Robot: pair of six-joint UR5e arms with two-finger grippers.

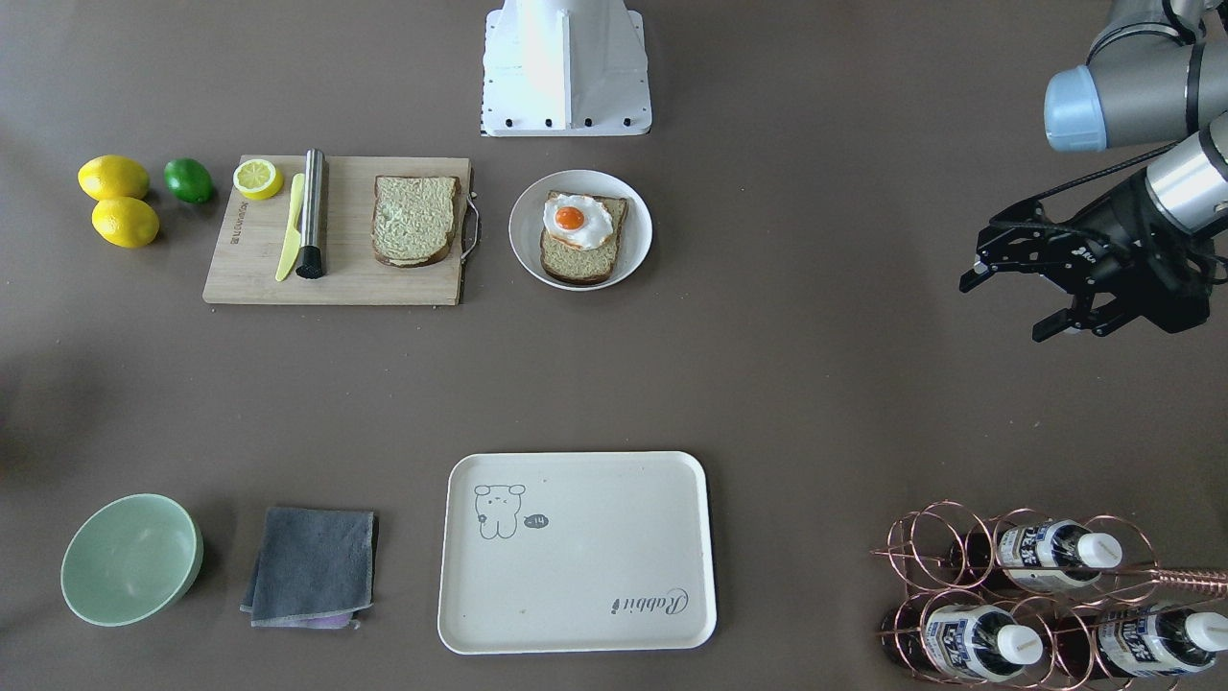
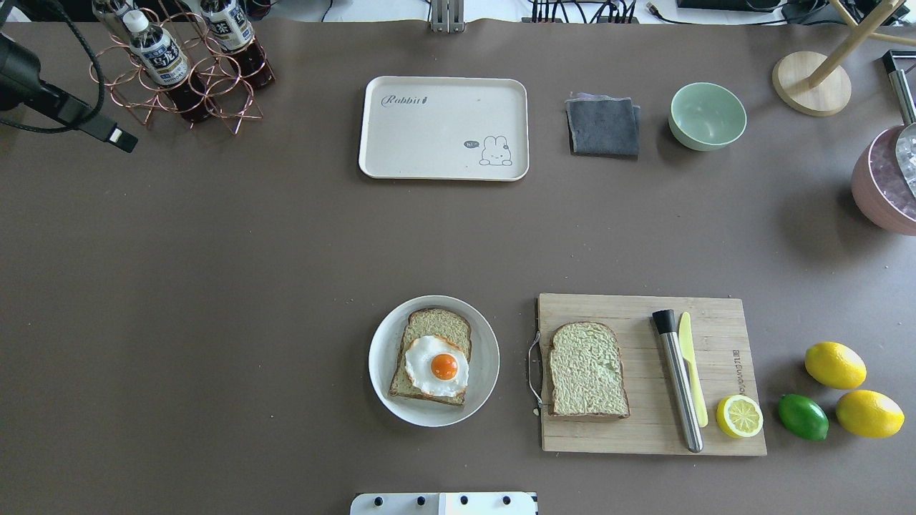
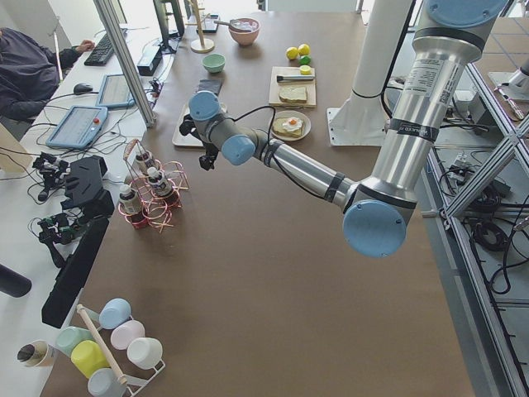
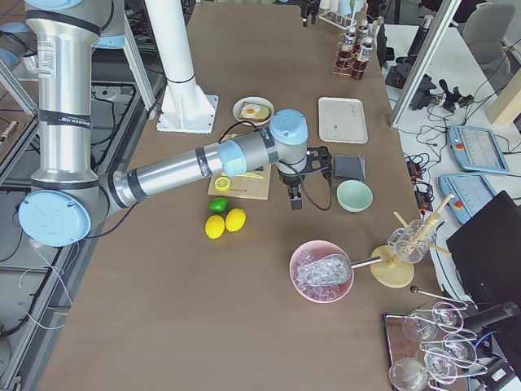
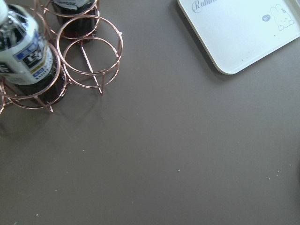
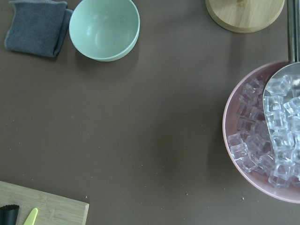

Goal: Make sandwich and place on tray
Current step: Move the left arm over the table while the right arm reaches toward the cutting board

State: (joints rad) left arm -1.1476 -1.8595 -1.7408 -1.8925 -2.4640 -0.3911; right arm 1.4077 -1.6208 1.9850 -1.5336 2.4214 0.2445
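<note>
One bread slice lies on the bamboo cutting board. The other slice lies on a round white plate with the fried egg on top. The cream tray stands bare at the far side, and it also shows in the front view. My left gripper hovers open and holds nothing, off to the left near the bottle rack, far from the bread. My right gripper shows in the right side view and at the top edge of the left side view, above the table between the cutting board and the green bowl. It is open.
A copper rack with bottles stands far left. A grey cloth and a green bowl sit right of the tray. A knife, a steel tool and a lemon half lie on the board. Lemons, a lime and a pink ice bowl stand at the right.
</note>
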